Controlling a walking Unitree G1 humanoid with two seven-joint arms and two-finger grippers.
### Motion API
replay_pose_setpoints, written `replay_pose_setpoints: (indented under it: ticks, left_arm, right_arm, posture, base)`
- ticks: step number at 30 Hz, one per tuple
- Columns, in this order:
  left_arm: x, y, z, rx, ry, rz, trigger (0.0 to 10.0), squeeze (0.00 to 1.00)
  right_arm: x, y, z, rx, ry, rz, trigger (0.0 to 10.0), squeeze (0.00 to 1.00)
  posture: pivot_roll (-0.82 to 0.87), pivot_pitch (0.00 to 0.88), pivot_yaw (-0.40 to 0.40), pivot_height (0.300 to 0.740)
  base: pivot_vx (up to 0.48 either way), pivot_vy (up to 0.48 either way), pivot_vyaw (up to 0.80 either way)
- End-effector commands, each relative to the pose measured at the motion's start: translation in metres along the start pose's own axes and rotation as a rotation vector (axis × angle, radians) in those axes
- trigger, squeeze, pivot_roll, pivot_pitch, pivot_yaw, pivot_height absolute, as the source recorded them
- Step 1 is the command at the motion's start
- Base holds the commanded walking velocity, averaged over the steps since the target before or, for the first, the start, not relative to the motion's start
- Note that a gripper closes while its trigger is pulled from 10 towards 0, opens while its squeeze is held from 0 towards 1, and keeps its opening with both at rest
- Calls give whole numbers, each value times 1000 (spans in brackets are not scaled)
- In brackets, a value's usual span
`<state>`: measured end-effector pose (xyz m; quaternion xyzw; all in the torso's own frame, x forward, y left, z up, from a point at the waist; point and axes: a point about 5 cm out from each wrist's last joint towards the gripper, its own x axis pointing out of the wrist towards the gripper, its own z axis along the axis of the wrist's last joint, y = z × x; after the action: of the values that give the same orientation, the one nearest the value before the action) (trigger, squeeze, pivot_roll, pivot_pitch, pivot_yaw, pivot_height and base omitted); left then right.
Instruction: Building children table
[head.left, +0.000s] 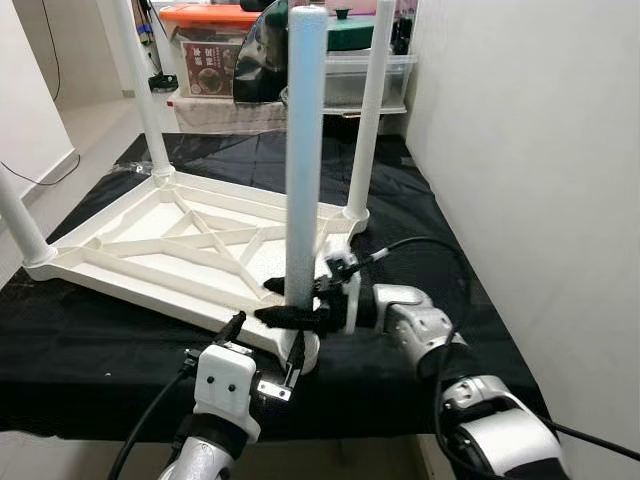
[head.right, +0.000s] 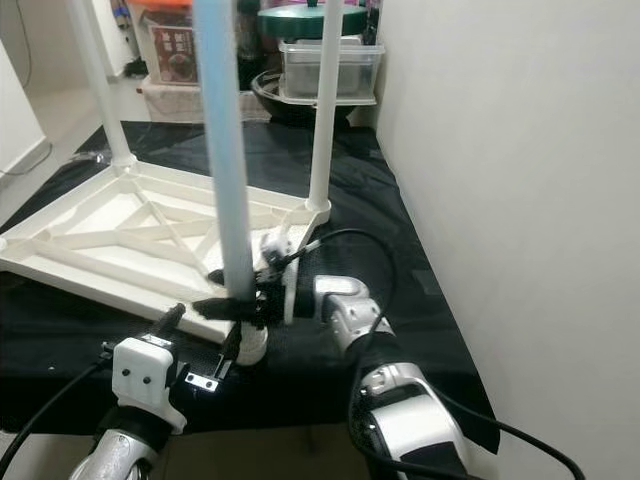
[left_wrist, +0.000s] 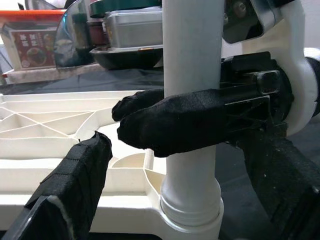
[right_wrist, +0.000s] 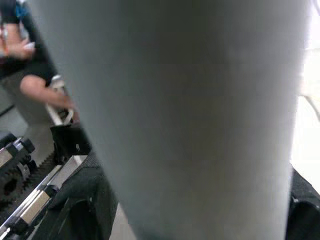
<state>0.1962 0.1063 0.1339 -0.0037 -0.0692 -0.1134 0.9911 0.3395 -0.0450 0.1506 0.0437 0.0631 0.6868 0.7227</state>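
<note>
The near leg (head.left: 304, 150) stands upright in the corner socket (head.left: 308, 350) of the upside-down white children's table (head.left: 190, 250), which lies underside up on a surface covered with a black cloth (head.left: 90, 340). The right gripper (head.left: 293, 303) is clenched around this leg low down, just above the socket, one black finger in front of the tube and one behind it. In the left wrist view the leg (left_wrist: 192, 75) runs down between those fingers into the collar (left_wrist: 192, 210) at the table's corner.

The left gripper (head.left: 268, 350) hangs just below and in front of the right jaws, close to the same corner. Its jaws are released and hold nothing, with one finger (left_wrist: 75, 185) on either side of the socket.

Beyond the jaws, three more legs already stand upright at the other corners: the far right leg (head.left: 368, 110), the far left leg (head.left: 135, 80) and the near left leg (head.left: 20, 215).

So the build looks nearly finished. All four legs are in place, and this last one seems to be in the middle of being seated or tightened; whether it is fully home cannot be told. What appears left is to finish this joint, release the leg and turn the table onto its feet.

Farther off, behind the table, are storage boxes (head.left: 365, 75) and a pan (head.right: 290, 95) beside a plain wall (head.left: 530, 150).
</note>
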Motion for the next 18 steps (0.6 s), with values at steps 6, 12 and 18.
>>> replay_pose_setpoints:
  ticks: [6,12,18]
  left_arm:
    - [0,-2,-1,-5,1,-4,10000,0]
    - [0,-3,-2,-6,5,-7,10000,0]
    - [0,-3,-3,-6,6,-4,10000,0]
  right_arm:
    - [15,-18,4,-53,-23,-377,0,0]
    - [-6,-41,8,48,-153,-853,0,0]
    - [-42,-49,-10,151,-192,-1411,0,0]
  posture:
    - [67,0,-46,740]
    - [58,0,-41,740]
    - [55,0,-41,740]
  base:
    - [0,0,0]
    - [0,0,0]
    - [0,0,0]
